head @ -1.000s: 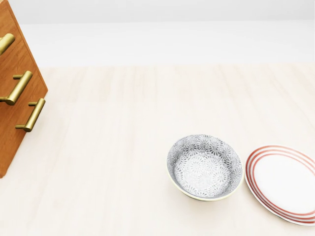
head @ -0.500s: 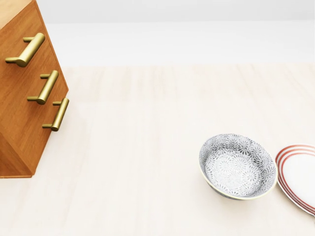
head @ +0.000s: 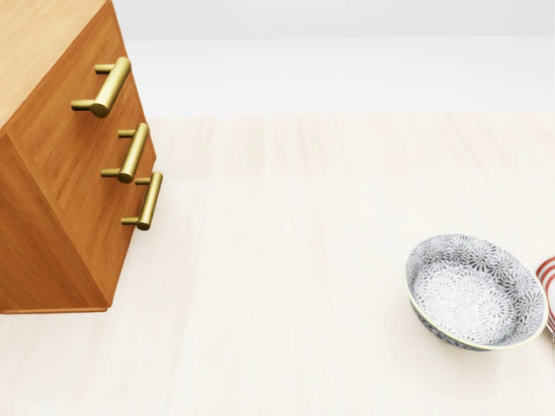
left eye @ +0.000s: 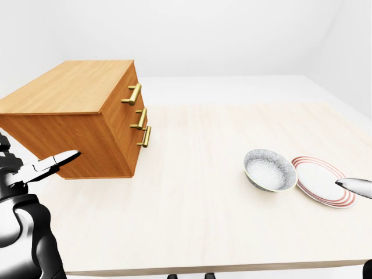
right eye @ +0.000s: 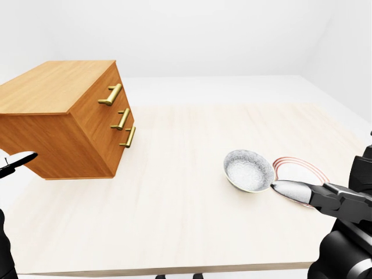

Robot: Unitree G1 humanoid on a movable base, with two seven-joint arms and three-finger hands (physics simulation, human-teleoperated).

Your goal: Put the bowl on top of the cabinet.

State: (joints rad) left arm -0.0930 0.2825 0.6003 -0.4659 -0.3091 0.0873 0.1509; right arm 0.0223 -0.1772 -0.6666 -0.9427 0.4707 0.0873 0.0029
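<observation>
Upright on the pale counter (left eye: 192, 197), the grey patterned bowl (head: 475, 293) sits just beside a red-rimmed plate (left eye: 322, 181), well apart from the brass-handled wooden cabinet (left eye: 75, 116) at the left. The right hand (right eye: 325, 196) hangs near the bowl and the left hand (left eye: 35, 170) near the cabinet. The fingers of both are stretched out straight, holding nothing.

Wide bare table (left eye: 192, 192) lies open between the cabinet (left eye: 75, 87) at left and the bowl (left eye: 269, 170) at right — a plate (left eye: 322, 181) sits just beside the bowl's right.
</observation>
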